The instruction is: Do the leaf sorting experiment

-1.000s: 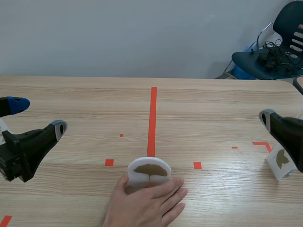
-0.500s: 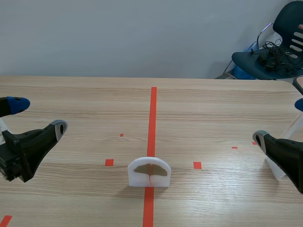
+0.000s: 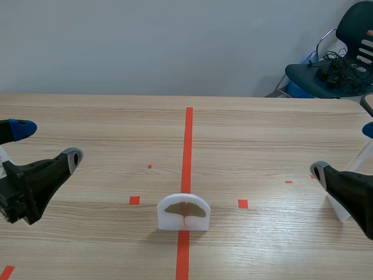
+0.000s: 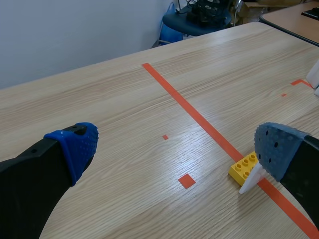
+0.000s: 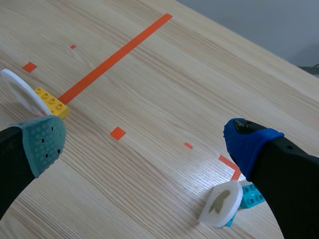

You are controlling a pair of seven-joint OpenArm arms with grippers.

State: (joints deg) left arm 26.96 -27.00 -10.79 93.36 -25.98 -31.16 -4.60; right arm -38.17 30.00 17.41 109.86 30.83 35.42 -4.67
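Note:
A white half-round card bearing a brown fan-shaped leaf stands on the red centre line near the table's front. From behind, a yellow brick holds that card upright. A second white leaf card, on a teal brick, stands near the table's right side; in the scene view this card is mostly hidden behind my right gripper's finger. My left gripper hangs open at the far left, holding nothing. My right gripper is open above the second card, holding nothing.
A dark chair loaded with cables stands beyond the table's far right corner. Another table edge shows past it. Small orange-red squares and a corner mark lie on the wooden table.
A person's hand that held the centre card one second ago has withdrawn from view. My right gripper has come down toward the table's front, covering most of the right card. The left arm is unmoved.

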